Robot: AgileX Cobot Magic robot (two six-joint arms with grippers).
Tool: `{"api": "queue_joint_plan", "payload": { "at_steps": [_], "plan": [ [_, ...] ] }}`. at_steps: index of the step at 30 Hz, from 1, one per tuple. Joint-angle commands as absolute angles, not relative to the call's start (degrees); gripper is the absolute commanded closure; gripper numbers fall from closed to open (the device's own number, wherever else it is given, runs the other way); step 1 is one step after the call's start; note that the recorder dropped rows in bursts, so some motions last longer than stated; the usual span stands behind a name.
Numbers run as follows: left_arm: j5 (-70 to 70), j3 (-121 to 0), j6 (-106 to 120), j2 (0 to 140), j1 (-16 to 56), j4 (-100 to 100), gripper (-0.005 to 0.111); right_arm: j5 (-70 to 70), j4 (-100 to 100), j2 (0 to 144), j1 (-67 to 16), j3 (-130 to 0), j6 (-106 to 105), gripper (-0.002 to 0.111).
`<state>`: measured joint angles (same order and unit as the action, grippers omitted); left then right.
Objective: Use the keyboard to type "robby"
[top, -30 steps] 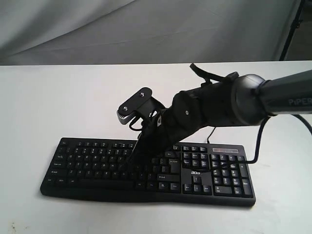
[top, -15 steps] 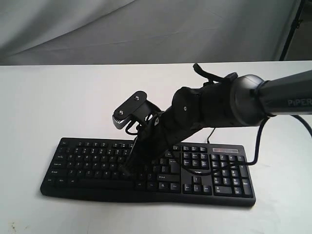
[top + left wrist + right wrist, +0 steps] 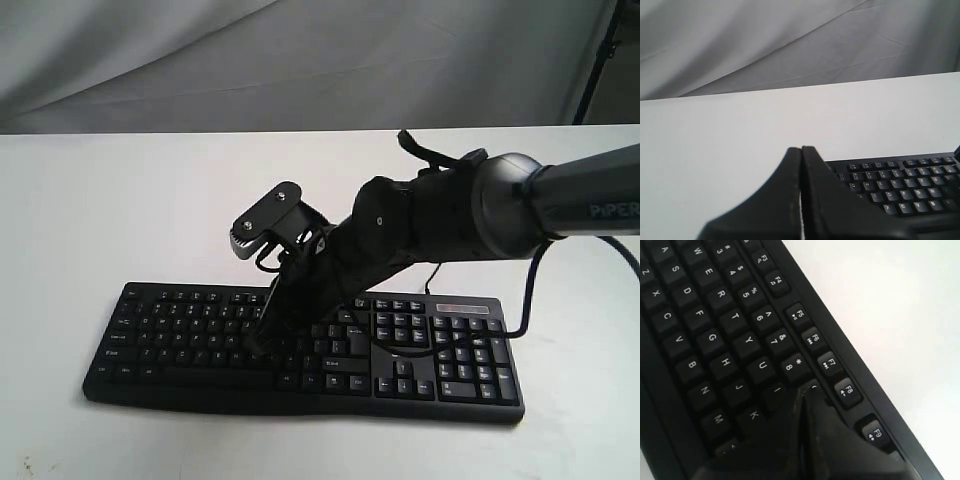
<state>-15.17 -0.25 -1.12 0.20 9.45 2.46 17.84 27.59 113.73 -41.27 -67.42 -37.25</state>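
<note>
1. Since a second ago the right gripper (image 3: 260,343) has shifted toward 7 o'clock across the keys. Over the last half-second the change is slight.
2. Location of the work: the keyboard (image 3: 180,340) lies on the white table (image 3: 150,200) at 6 o'clock in the exterior view. Its long axis runs 9 to 3, with the number pad at the 3 o'clock end.
3. Right gripper: the fingers are pressed together into a single point and hold nothing. The right arm (image 3: 450,215) reaches in from 3 o'clock.
4. In the right wrist view the tip (image 3: 802,392) sits just beside the I key (image 3: 777,388) and near the 8 key (image 3: 792,363). The key beneath it is hidden. Whether it is touching cannot be told.
5. Left gripper (image 3: 801,148): the fingers meet along a thin seam and hold nothing. It hangs over bare table, apart from the keyboard's end.
6. Judgement: the covered key is probably O, so the "o" stroke appears to be in hand.
7. Recommended practice:
   - Keep the fingers closed so that only one narrow tip meets the key.
   - Descend straight onto the key centre, clear of the I key.
   - Press briefly, then lift fully to avoid a repeated letter.
   - Avoid sideways push, which may slide the keyboard.
</note>
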Motion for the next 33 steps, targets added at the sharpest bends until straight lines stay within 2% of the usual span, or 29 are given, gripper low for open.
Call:
{"api": "queue_joint_plan", "payload": {
  "at_steps": [1, 26, 33],
  "plan": [
    [-14.86, 0.00, -1.28, 0.00, 9.82, 2.74, 0.107, 17.65, 27.45, 113.53, -41.82, -67.41, -37.92, 0.108],
    [-14.86, 0.00, -1.28, 0.00, 9.82, 2.74, 0.107, 16.80, 26.96, 116.62, -42.28, -67.41, -38.73, 0.108],
    [-14.86, 0.00, -1.28, 0.00, 9.82, 2.74, 0.107, 17.09, 26.96, 112.04, -42.28, -67.41, -38.73, 0.108]
  ]
}}
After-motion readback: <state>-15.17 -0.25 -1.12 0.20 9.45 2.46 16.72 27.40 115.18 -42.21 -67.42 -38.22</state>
